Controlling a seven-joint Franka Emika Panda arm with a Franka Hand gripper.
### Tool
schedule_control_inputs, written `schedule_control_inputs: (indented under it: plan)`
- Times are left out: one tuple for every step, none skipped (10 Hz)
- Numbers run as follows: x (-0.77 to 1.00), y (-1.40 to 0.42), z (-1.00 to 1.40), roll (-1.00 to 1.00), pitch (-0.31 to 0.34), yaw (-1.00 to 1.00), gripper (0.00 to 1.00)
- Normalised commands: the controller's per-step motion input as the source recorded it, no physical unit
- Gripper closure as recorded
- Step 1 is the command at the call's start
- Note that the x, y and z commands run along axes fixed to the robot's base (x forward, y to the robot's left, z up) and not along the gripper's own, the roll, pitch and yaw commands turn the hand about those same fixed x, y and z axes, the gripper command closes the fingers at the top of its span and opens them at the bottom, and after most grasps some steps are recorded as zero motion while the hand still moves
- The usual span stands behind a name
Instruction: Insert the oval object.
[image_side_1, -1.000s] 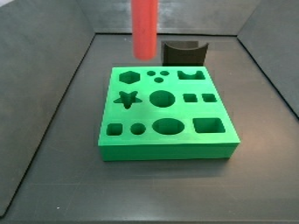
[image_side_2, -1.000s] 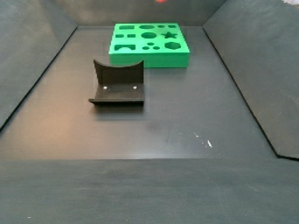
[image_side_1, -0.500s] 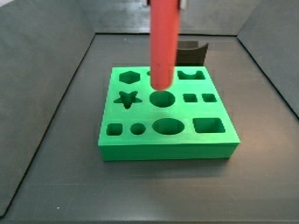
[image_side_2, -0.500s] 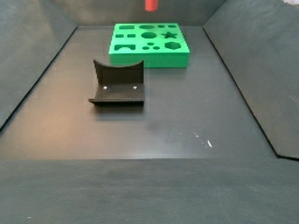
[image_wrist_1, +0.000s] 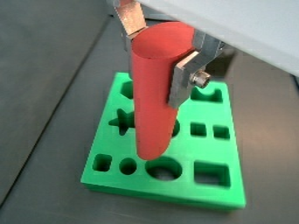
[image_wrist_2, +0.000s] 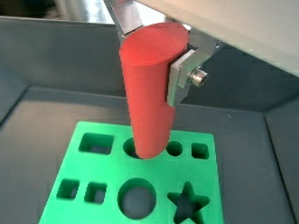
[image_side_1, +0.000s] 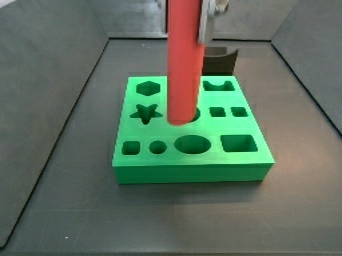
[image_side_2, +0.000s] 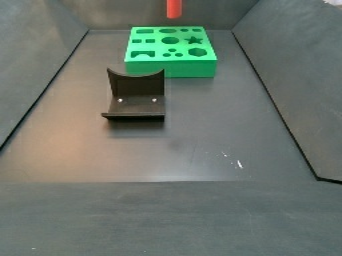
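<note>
The gripper (image_wrist_1: 158, 48) hangs over the green block (image_wrist_1: 111, 162), its silver fingers (image_wrist_1: 187, 74) clamped on the top of the red rod (image_wrist_1: 152, 96). Both wrist views show it plainly: a plate pressed against each side of the rod, jaws closed on it. The rod stands upright, and its lower end hangs in the air well above the block, as the far side view shows.

In a side view the rod (image_side_1: 183, 60) runs straight down from the top edge and seems to end at the block's (image_side_1: 190, 165) centre, with the star hole (image_side_1: 146, 114) just beside it and the big oval hole (image_side_1: 194, 145) in the row in front. Behind the block stands the dark fixture (image_side_1: 221, 58), partly hidden by the rod.

The far side view shows the block (image_side_2: 170, 50) at the back of the dark floor (image_side_2: 174, 190), only a stub of the rod (image_side_2: 174, 8) above it at the frame edge. The fixture (image_side_2: 134, 95) sits nearer the camera, apart from the block.
</note>
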Motion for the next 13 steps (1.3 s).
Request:
schedule_control_inputs:
  plan:
    - [0.0, -0.19, -0.36, 0.0, 0.0, -0.99, 1.0]
    - [0.0, -0.19, -0.38, 0.01, 0.0, -0.99, 1.0]
    - [0.02, -0.19, -0.38, 0.01, 0.0, -0.97, 1.0]
    - [0.0, -0.03, -0.28, 0.06, 0.0, -1.0, 1.0]
    - [0.0, 0.0, -0.25, 0.1, -0.019, -1.0, 1.0]
    - [0.0, 0.0, -0.24, 0.1, -0.019, -1.0, 1.0]
    - [0.0, 0.0, -0.18, 0.08, -0.02, -1.0, 1.0]
    - [0.0, 0.0, -0.09, 0.05, -0.011, -1.0, 1.0]
    - [0.0, 0.0, -0.01, 0.03, 0.0, -1.0, 1.0]
    - [0.05, 0.0, 0.0, 0.0, 0.0, -1.0, 1.0]
    - [0.22, 0.0, 0.03, 0.0, 0.0, -0.88, 1.0]
    - [0.37, 0.0, 0.02, 0.0, 0.0, -0.75, 1.0]
    - [0.5, 0.0, 0.0, 0.0, 0.0, -0.63, 1.0]
